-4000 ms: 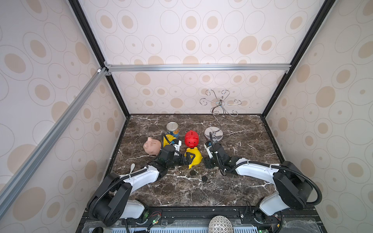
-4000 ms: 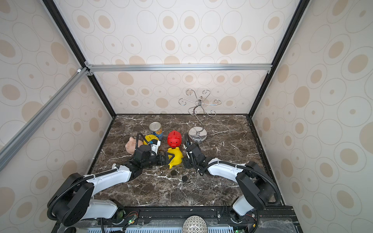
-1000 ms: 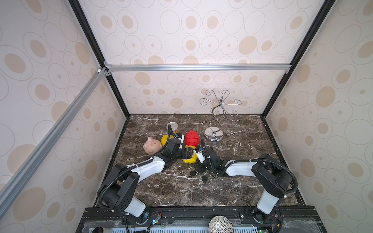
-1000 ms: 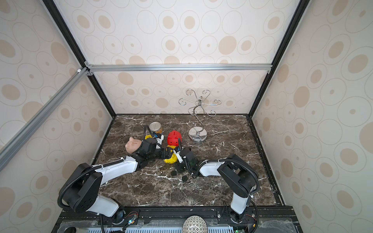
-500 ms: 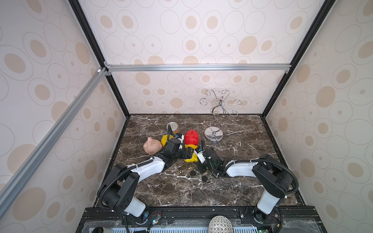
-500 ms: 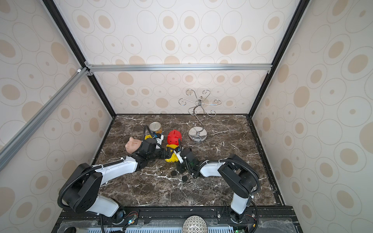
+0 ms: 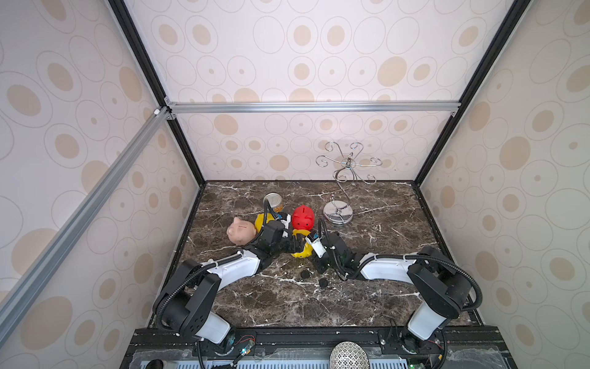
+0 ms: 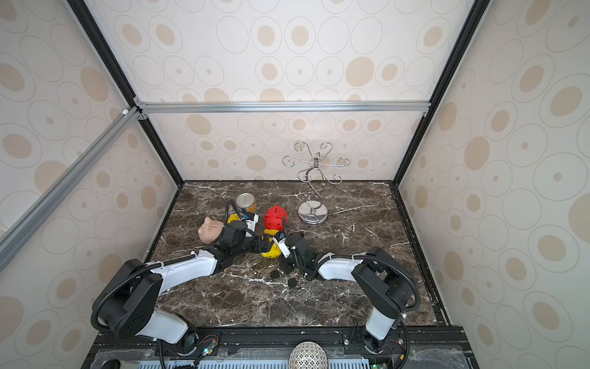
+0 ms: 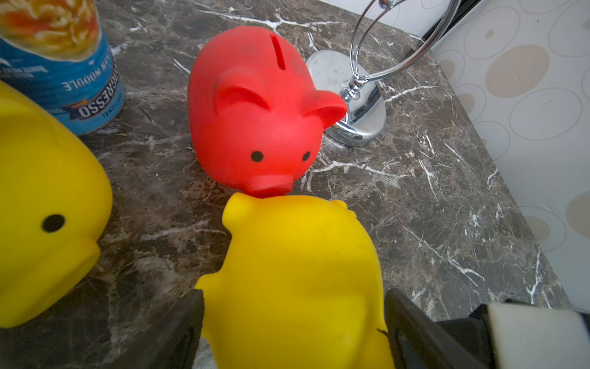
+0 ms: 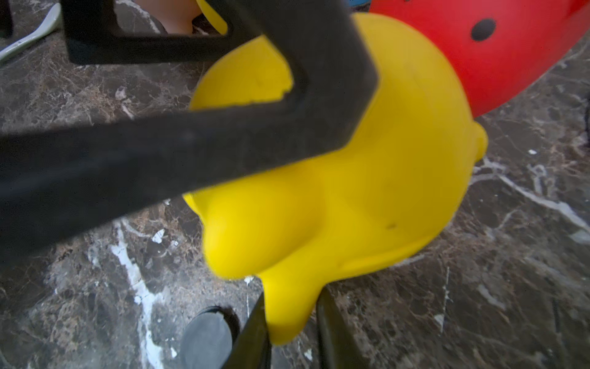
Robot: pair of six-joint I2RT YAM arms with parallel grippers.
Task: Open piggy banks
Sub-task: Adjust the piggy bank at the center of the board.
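Piggy bank (image 9: 297, 271), smooth yellow plastic, rounded red bank (image 9: 252, 121), veined marble (image 9: 415, 191)

Mid-table blocked by tin can (image 7: 273, 202), chrome stand (image 7: 338, 213), red piggy bank (image 7: 303, 218), pink piggy bank (image 7: 241, 230), far yellow piggy bank (image 7: 260, 221), near yellow piggy bank (image 7: 300, 253); tabletop (image 7: 399, 230) front and right open, bar two black plugs (image 7: 306, 273).

Left hand (image 9: 292, 298) gripping wide; right hand (image 10: 292, 319) open narrow.

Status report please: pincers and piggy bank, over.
Left pincer clamped on nearer yellow piggy bank. Right pincer part open around a protrusion of it. Red piggy bank touching it; two black plugs loose nearby.
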